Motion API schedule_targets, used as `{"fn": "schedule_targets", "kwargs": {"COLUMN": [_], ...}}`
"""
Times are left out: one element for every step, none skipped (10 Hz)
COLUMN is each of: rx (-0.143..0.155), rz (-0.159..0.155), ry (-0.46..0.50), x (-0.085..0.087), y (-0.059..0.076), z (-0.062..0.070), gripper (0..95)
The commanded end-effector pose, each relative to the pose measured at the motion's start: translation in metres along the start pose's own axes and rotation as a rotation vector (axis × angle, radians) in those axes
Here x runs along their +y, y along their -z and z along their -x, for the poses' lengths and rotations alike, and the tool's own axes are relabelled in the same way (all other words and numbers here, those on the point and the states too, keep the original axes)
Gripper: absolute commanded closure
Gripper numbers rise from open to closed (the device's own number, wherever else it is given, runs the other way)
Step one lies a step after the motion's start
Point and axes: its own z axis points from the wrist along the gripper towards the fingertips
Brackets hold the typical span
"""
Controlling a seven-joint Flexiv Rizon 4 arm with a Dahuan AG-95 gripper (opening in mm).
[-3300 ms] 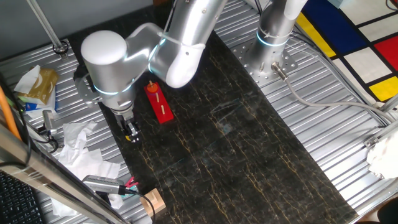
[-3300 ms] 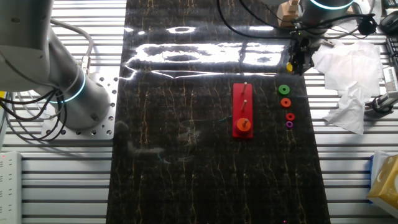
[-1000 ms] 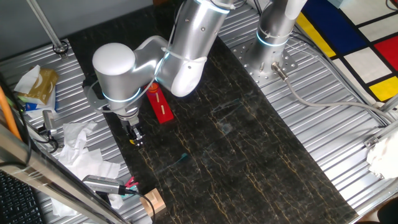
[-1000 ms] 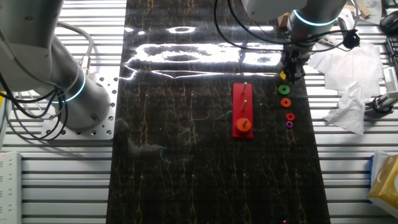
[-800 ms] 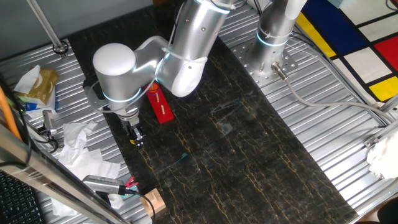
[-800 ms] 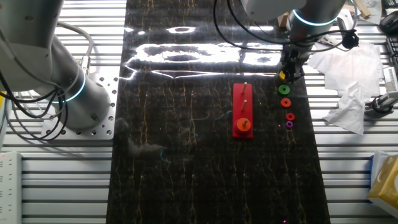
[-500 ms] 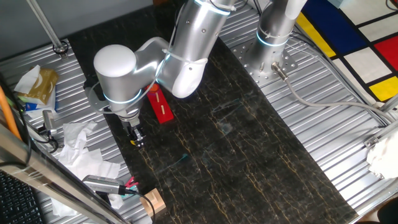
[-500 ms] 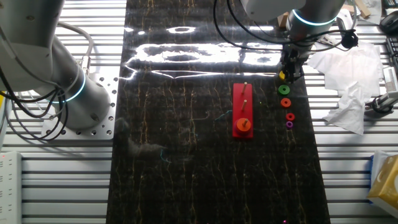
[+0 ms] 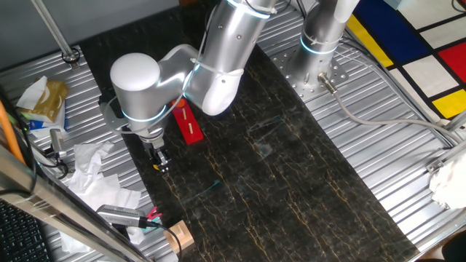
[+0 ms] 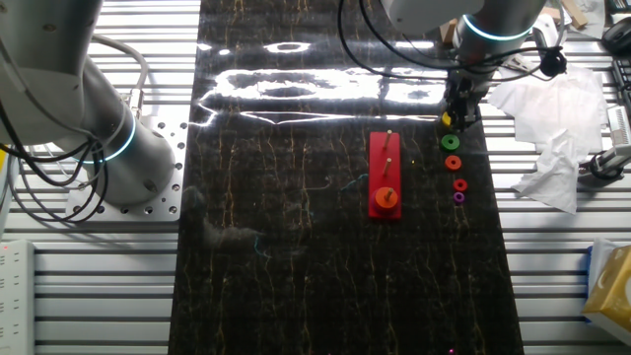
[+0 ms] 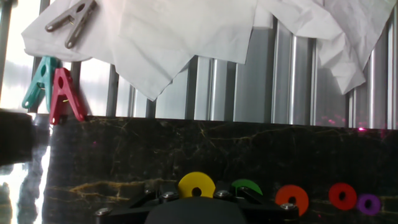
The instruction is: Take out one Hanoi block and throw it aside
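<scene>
On the dark worktop (image 10: 296,247), the yellow Hanoi block (image 11: 196,185) is seen beside a green ring (image 11: 247,186) (orange next along). The claw (image 10: 457,116) is lowered there, partly open.

No text, label, brand, number or sign is showing legibly in any of the three views.
</scene>
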Motion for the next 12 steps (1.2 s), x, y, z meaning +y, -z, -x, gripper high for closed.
{"fn": "schedule_targets", "kwargs": {"rx": [-0.002,-0.003,-0.003,-0.003,-0.004,-0.005,-0.006,-0.007,-0.008,-0.008,-0.008,-0.007], "rz": [0.001,0.001,0.001,0.000,0.001,0.001,0.001,0.001,0.001,0.001,0.001,0.001], "ry": [0.002,0.001,0.002,0.004,0.005,0.006,0.006,0.005,0.005,0.006,0.006,0.009], "x": [-0.0003,-0.0006,-0.0009,-0.0012,-0.0017,-0.0020,-0.0023,-0.0025,-0.0027,-0.0028,-0.0034,-0.0037], "y": [-0.0008,-0.0015,-0.0023,-0.0028,-0.0035,-0.0039,-0.0044,-0.0049,-0.0052,-0.0053,-0.0060,-0.0064], "z": [0.0001,-0.0001,-0.0002,-0.0004,-0.0009,-0.0012,-0.0014,-0.0015,-0.0017,-0.0018,-0.0024,-0.0028], "gripper": [95.0,95.0,95.0,95.0,95.0,95.0,95.0,95.0,95.0,95.0,95.0,95.0]}}
